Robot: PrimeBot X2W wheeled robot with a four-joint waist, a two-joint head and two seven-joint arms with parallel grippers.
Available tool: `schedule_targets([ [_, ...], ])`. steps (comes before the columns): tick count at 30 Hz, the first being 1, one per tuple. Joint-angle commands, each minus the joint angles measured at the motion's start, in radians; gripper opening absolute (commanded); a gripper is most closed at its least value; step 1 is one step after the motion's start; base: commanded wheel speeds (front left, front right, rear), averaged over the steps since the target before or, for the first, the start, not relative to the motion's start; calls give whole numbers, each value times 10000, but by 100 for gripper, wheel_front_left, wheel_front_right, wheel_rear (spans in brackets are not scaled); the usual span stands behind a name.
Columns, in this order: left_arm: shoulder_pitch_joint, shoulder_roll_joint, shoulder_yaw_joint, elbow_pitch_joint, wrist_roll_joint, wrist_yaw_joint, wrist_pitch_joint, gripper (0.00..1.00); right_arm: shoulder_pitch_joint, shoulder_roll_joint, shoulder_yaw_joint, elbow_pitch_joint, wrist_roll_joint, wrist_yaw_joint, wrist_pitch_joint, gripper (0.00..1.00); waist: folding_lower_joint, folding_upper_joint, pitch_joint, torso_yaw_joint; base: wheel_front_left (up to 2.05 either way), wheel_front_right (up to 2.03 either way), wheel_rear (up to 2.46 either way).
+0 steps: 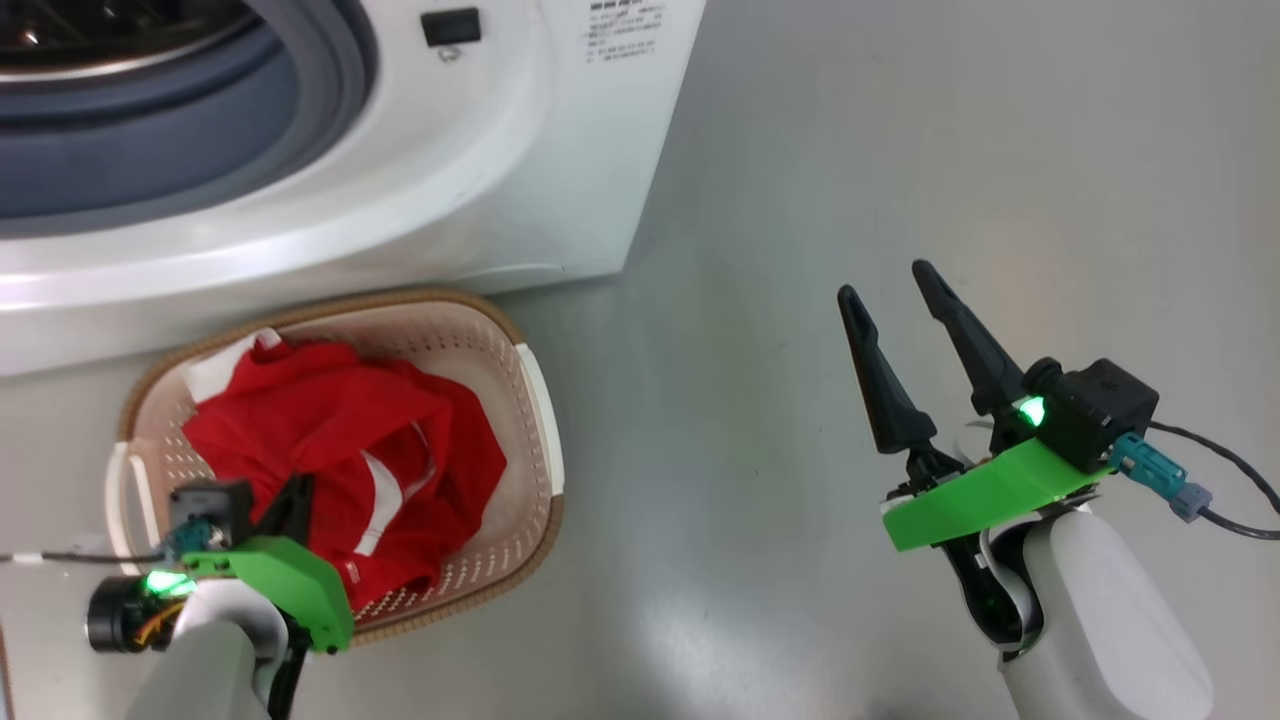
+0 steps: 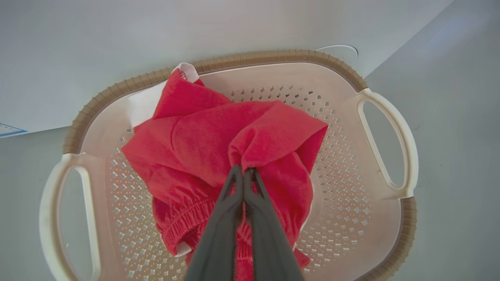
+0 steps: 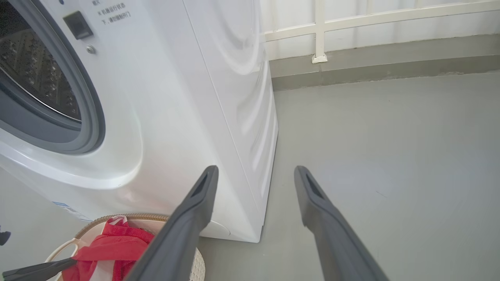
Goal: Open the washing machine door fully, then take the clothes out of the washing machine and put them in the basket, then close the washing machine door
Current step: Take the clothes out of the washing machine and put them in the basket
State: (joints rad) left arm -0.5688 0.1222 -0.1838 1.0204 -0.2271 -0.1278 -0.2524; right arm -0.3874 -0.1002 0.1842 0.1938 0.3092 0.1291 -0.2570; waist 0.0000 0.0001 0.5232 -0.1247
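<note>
Where the basket [image 1: 538,400] sits at the lower left of the head view, just in front of the washing machine [image 1: 480,180], the clothes [image 1: 340,440] lie heaped inside it. They are bright red, soft and crumpled into thick folds, with a curved white stripe near the middle and a white panel tucked against the basket's brown rim at the upper left. In the left wrist view a gathered, ribbed hem shows low in the pile. At the centre of that view the left gripper [image 2: 244,171] has its dark fingers pressed together, pinching a raised fold of the red fabric. On the right of the head view the right gripper [image 1: 884,280] stands spread and empty over the grey floor [image 1: 900,150], well apart from the basket. The machine's grey rubber ring [image 1: 150,170] fills the upper left.
</note>
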Motion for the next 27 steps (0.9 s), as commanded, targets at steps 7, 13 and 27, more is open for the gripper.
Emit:
schedule_targets([
  [7,-1019,537,-442,1275,-517,-27,-93,0,-275,156,225,-405,-185,16,-48,100,0,-1,821,-195,0,0,0],
  [13,-1496,731,-925,1733,-1076,-28,-93,3,-443,184,207,-411,-255,16,-48,100,0,-1,1015,-216,0,0,0],
  [27,-1395,907,-1469,1604,-2313,-28,-93,100,-401,173,152,-265,-281,16,-48,100,0,-1,670,-55,0,0,0],
])
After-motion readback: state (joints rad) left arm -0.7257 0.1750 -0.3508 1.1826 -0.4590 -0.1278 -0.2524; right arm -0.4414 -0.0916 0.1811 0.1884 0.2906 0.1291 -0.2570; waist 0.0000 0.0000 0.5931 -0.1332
